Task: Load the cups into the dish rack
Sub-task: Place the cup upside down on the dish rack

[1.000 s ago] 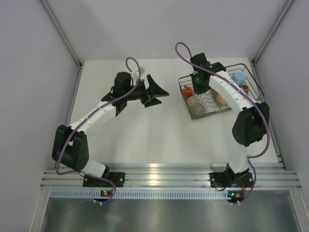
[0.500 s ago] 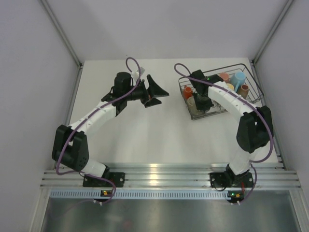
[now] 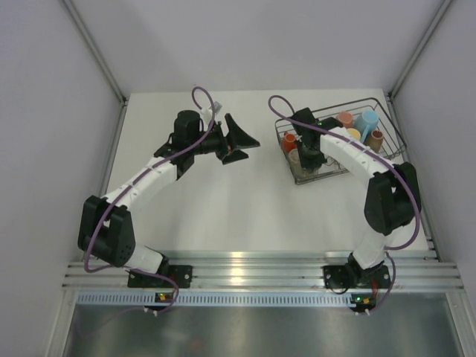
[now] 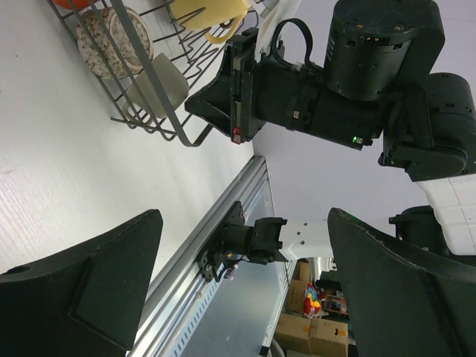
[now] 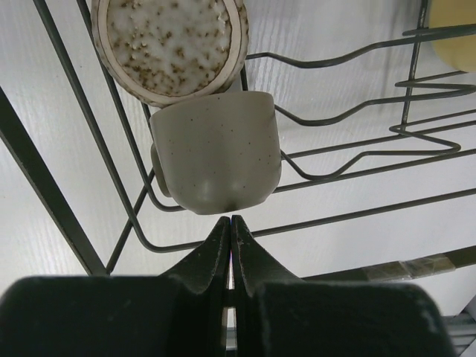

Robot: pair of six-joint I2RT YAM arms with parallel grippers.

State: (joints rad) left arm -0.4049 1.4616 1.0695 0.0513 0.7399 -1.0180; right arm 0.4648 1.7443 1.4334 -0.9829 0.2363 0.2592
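The dish rack (image 3: pixel 388 126) is a black wire basket at the back right. In it I see an orange cup (image 3: pixel 289 142), a pink-salmon cup (image 3: pixel 344 118), a light blue cup (image 3: pixel 366 120), a brown cup (image 3: pixel 377 137) and a yellow cup (image 3: pixel 350 134). Two grey-olive cups sit at its near left corner. One lies on its side (image 5: pixel 216 152); the other shows its speckled base (image 5: pixel 169 41). My right gripper (image 5: pixel 233 220) is shut and empty, its tips just short of the lying grey cup. My left gripper (image 3: pixel 247 150) hangs open and empty over mid-table, left of the rack.
In the left wrist view, the rack's near corner (image 4: pixel 152 74) and the right arm's wrist (image 4: pixel 335 74) are ahead of my open left fingers (image 4: pixel 82 286). The aluminium rail (image 3: pixel 245 269) runs along the near edge. Grey walls close in the table on three sides.
My right gripper has come from the rack's back left toward its near left corner, over the grey cups, still shut. The left arm has hardly moved.
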